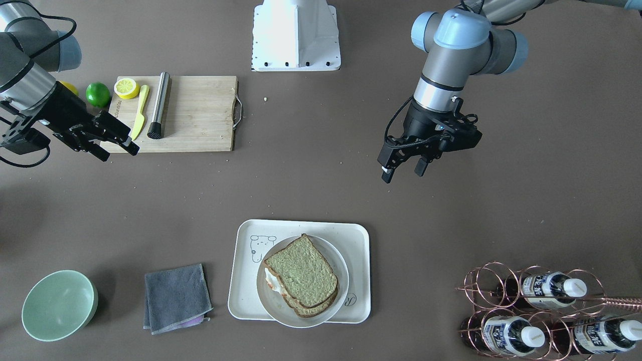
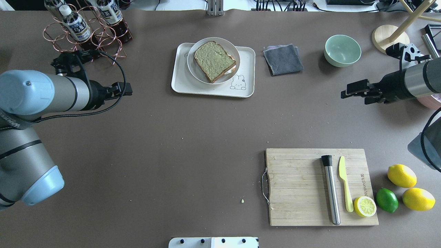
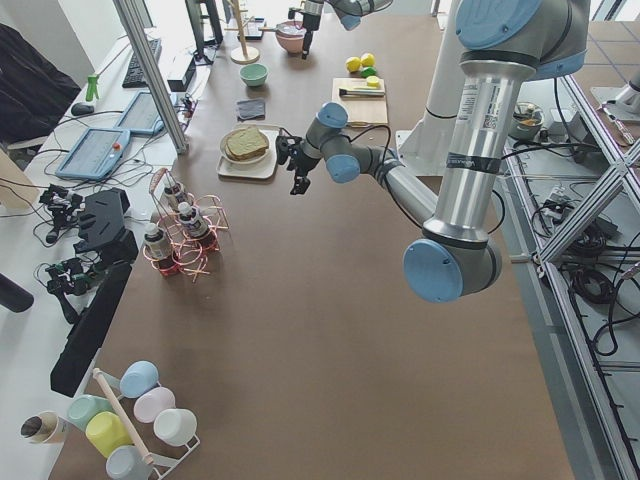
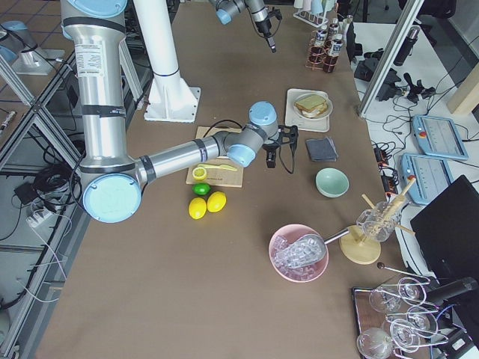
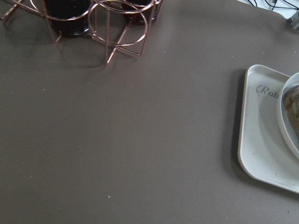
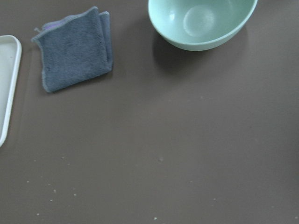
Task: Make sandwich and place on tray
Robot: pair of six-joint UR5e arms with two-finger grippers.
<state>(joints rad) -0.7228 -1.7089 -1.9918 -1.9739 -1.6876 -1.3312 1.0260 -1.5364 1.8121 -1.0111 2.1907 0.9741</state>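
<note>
The sandwich (image 1: 302, 275), two greenish-tan bread slices with white egg showing at one edge, lies on a round white plate (image 1: 273, 304). The plate stands on the cream-white tray (image 1: 244, 300). They also show in the overhead view, sandwich (image 2: 214, 60) and tray (image 2: 210, 89). My left gripper (image 1: 403, 174) is open and empty, above the bare table, apart from the tray toward the robot's base. My right gripper (image 1: 118, 152) is open and empty over the bare table, near the grey cloth and green bowl. The left wrist view shows the tray's corner (image 5: 261, 144).
A wooden cutting board (image 1: 200, 113) holds a steel muddler (image 1: 159, 105), a yellow knife (image 1: 140, 111) and a lemon half (image 1: 126, 87); a lime (image 1: 98, 94) lies beside it. A green bowl (image 1: 59, 305) and grey cloth (image 1: 175, 297) flank the tray. A copper bottle rack (image 1: 541, 311) stands at the other side.
</note>
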